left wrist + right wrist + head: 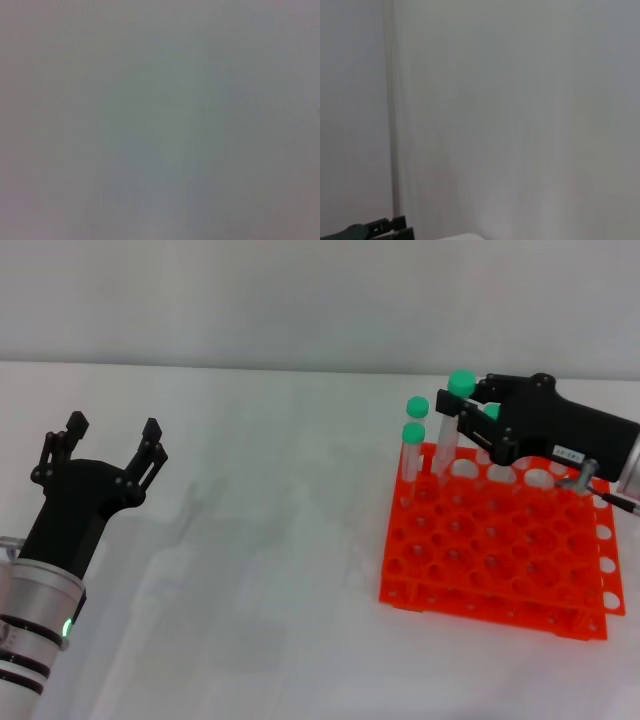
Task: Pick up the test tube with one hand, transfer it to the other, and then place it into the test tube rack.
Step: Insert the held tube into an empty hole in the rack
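Plain white surface with a pale wall behind it, pretty bare setup. Nearest the camera on the left is the black clawed left gripper on its thick white-and-silver arm, claws spread wide with nothing in them, hovering well apart from everything else. So the handover part looks done to me.

Further back on the right sits the bright orange two-tier plastic test tube rack, the one with the grid of round holes. Two slim clear green-capped tubes stand upright at its far left corner.

Just beyond those, the black right gripper with the small white label is clamped on the slim clear test tube with the round green cap, upright and over the back row, lower end at or in a hole, can't tell how deep. I'd say what's left is seating it and letting go.
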